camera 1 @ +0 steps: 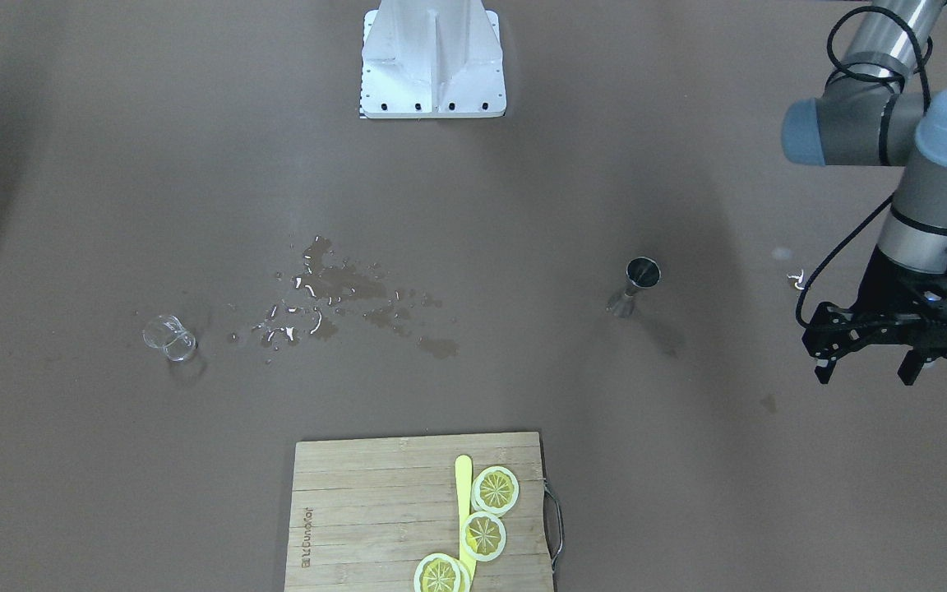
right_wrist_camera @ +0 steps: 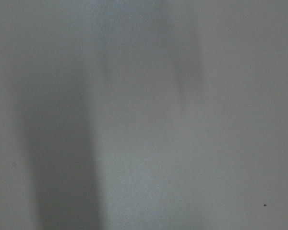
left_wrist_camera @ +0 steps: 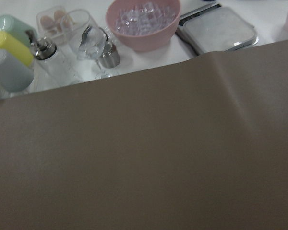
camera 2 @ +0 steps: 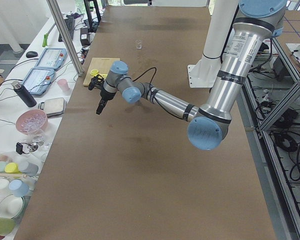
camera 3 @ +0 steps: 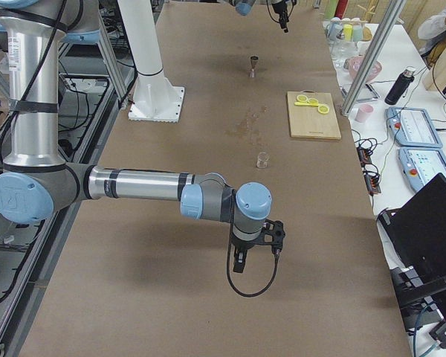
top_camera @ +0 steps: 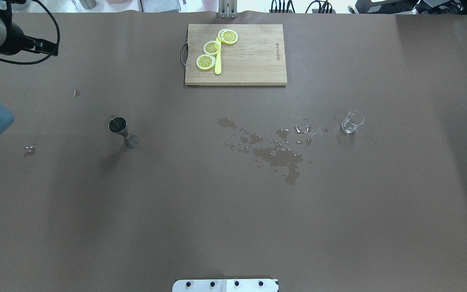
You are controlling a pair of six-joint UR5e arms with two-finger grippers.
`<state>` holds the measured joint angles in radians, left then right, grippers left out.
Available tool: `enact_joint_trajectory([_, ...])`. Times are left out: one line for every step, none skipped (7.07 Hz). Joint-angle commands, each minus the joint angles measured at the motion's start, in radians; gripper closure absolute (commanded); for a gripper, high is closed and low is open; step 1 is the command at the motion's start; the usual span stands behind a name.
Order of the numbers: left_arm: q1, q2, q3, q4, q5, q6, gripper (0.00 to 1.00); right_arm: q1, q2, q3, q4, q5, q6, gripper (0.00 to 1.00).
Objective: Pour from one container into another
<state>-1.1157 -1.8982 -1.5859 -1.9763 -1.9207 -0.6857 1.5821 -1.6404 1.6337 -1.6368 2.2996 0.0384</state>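
Note:
A small metal jigger [camera 1: 636, 288] stands upright on the brown table, also seen in the overhead view [top_camera: 122, 130]. A small clear glass beaker [camera 1: 169, 337] stands far across the table from it [top_camera: 352, 121]. A puddle of spilled liquid [camera 1: 334, 296] lies between them, nearer the beaker. My left gripper [camera 1: 866, 372] hangs open and empty above the table's end, well away from the jigger. My right gripper [camera 3: 238, 265] shows only in the exterior right view, low over bare table short of the beaker; it is open.
A wooden cutting board [top_camera: 249, 61] with lemon slices [top_camera: 212, 47] and a yellow knife sits at the far edge. The robot's white base [camera 1: 432, 62] stands at the edge opposite the board. A side bench beyond my left arm holds a pink bowl [left_wrist_camera: 143, 21], cups and a scale.

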Motion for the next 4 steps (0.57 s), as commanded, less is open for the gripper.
enact_joint_trajectory([-0.146, 0.008, 0.094, 0.043, -0.266, 0.002, 0.01, -0.001, -0.001, 0.000, 0.000, 0.000, 0.000, 0.00])
enact_joint_trajectory([-0.206, 0.024, 0.096, 0.121, -0.317, 0.030, 0.01, -0.002, -0.001, 0.000, 0.000, -0.002, 0.000, 0.00])
enact_joint_trajectory([-0.234, 0.104, 0.072, 0.131, -0.323, 0.186, 0.01, -0.002, -0.001, 0.000, 0.000, 0.000, 0.000, 0.00])
enact_joint_trajectory([-0.257, 0.167, 0.057, 0.132, -0.324, 0.266, 0.01, -0.002, -0.001, 0.000, 0.000, -0.002, 0.000, 0.00])
